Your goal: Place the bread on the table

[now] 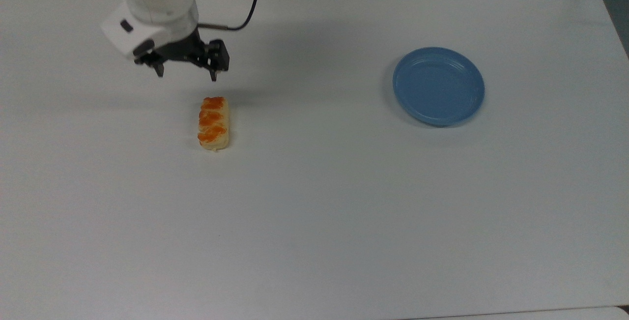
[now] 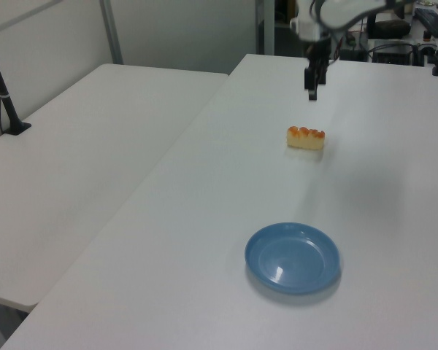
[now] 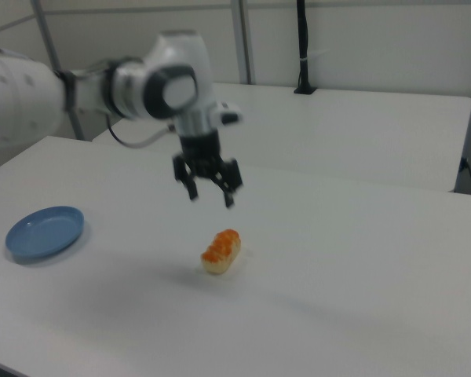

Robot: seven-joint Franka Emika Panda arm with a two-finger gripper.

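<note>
The bread [image 1: 214, 123] is a pale-yellow roll with orange-brown bumps, lying flat on the white table [image 1: 344, 202]. It also lies on the table in the left view [image 2: 306, 137] and the right view [image 3: 221, 250]. My gripper [image 1: 186, 72] hangs open above the table, up and to the left of the bread in the top view, with nothing between its fingers. In the right view the gripper [image 3: 210, 195] floats well above the bread. In the left view the gripper [image 2: 312, 89] is beyond the bread.
A round blue plate [image 1: 438, 86] sits with nothing on it at the top view's right, far from the bread. A second white table [image 2: 73, 168] stands at the left view's left, with a black post [image 2: 1, 87] on it.
</note>
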